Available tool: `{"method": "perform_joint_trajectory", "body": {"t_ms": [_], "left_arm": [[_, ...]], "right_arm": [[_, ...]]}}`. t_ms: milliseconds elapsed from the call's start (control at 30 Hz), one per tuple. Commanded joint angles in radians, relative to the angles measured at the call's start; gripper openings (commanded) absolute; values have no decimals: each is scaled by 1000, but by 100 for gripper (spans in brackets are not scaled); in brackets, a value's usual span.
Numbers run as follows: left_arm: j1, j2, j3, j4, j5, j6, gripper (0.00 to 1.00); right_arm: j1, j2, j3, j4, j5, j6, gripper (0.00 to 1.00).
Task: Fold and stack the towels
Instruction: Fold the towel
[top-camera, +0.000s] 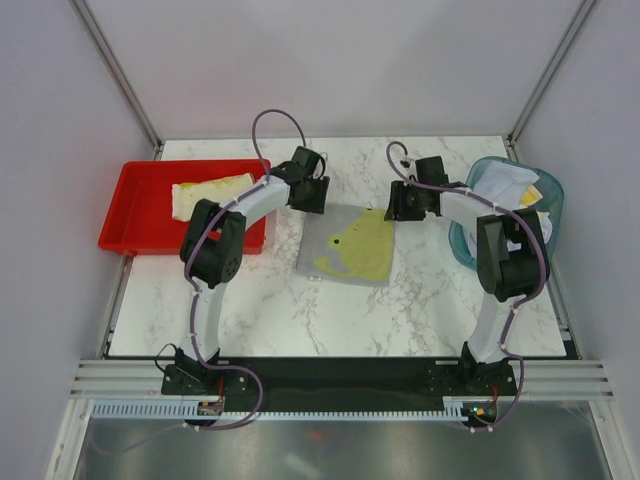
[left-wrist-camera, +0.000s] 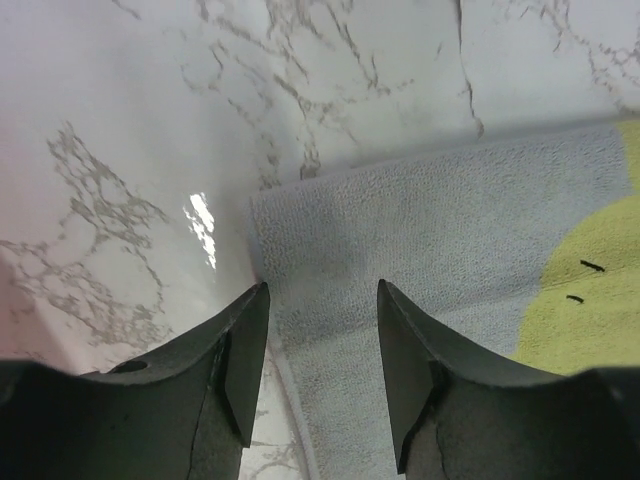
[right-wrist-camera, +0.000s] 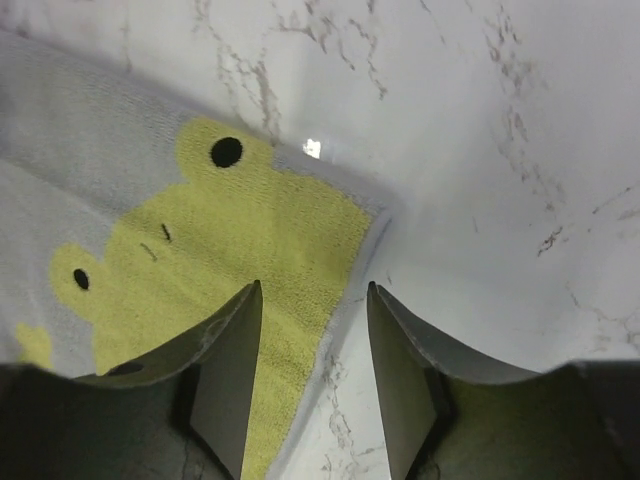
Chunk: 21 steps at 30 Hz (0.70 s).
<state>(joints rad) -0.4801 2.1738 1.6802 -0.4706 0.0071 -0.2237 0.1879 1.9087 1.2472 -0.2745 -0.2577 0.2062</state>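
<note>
A grey towel (top-camera: 345, 245) with a yellow frog print lies flat in the middle of the marble table. My left gripper (top-camera: 313, 197) hangs over its far left corner, jaws open. In the left wrist view the grey towel (left-wrist-camera: 450, 220) corner lies below and between the open left gripper (left-wrist-camera: 322, 285), ungripped. My right gripper (top-camera: 403, 207) stands open over the far right corner. There the towel (right-wrist-camera: 230, 240) has its edge running under the gap of the right gripper (right-wrist-camera: 314, 285). A folded pale yellow towel (top-camera: 210, 195) lies in the red tray. More towels (top-camera: 515, 185) fill the teal basket.
The red tray (top-camera: 135, 225) sits at the table's left edge. The translucent teal basket (top-camera: 470, 245) stands at the right edge beside the right arm. Bare marble table (top-camera: 300, 315) stretches between the towel and the arm bases.
</note>
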Motion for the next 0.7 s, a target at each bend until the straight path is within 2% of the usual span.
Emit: {"method": "perform_joint_trajectory", "body": {"t_ms": [0,133,267,400,667], "left_arm": [[35,-37,94,18,46,138,55],[46,-8,108,15,123,210,54],[66,27,118,16,178,280,54],[97,32,119,23,301,314,54],[120,61,153,13,379,431,53]], "right_arm": [[-22,-4,104,-46,-118,-77,55],[-39,35,165,-74,-175,-125,57],[-57,87,224,-107,-209,-174,56],[-71,162,291,-188,-259,-255,53],[-97,246,353,-276,-357,-376,51]]}}
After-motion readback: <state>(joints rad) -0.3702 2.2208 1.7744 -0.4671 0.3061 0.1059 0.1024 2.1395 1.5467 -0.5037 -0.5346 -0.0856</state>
